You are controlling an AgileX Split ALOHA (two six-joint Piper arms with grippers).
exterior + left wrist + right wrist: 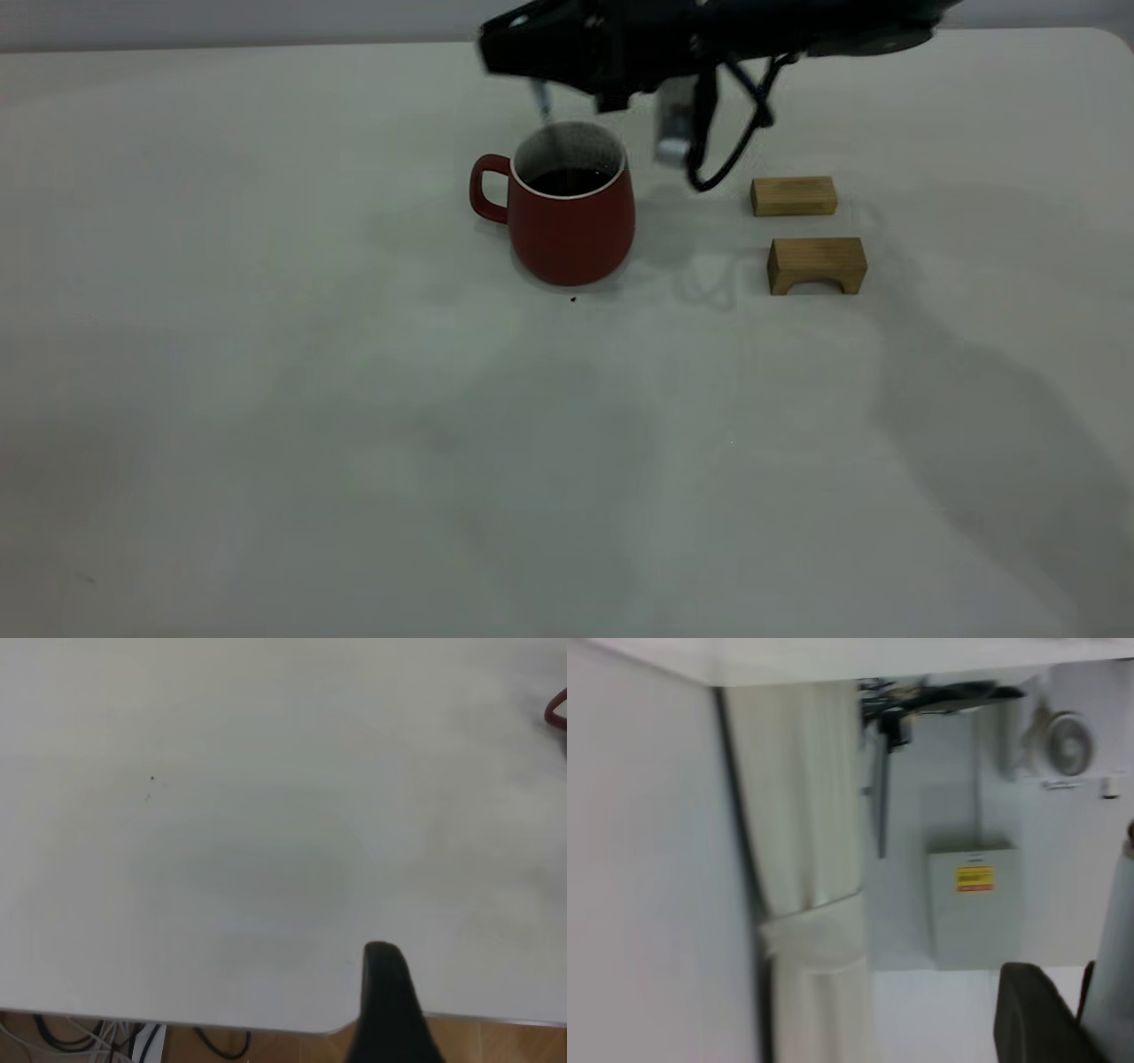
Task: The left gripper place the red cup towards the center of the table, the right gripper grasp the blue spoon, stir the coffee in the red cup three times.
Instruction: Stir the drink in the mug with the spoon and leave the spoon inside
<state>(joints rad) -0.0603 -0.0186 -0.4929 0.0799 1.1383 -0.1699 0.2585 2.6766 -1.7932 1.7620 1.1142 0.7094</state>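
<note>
Bare off-white worktop (354, 461) fills everything closest to me. Farther back, near the middle, stands the red cup (571, 226), upright, handle pointing toward the left arm's side, dark coffee (569, 181) inside. Above its far rim hangs the right tool (549, 53), clenched on the blue spoon (540, 99), whose grey stem points down just over the cup's mouth. Two tan wooden blocks (806, 235) sit well apart from the cup, on the right arm's side. Over a worktop edge, the left tool (390, 1010) shows one dark finger; I cannot tell its state.
</note>
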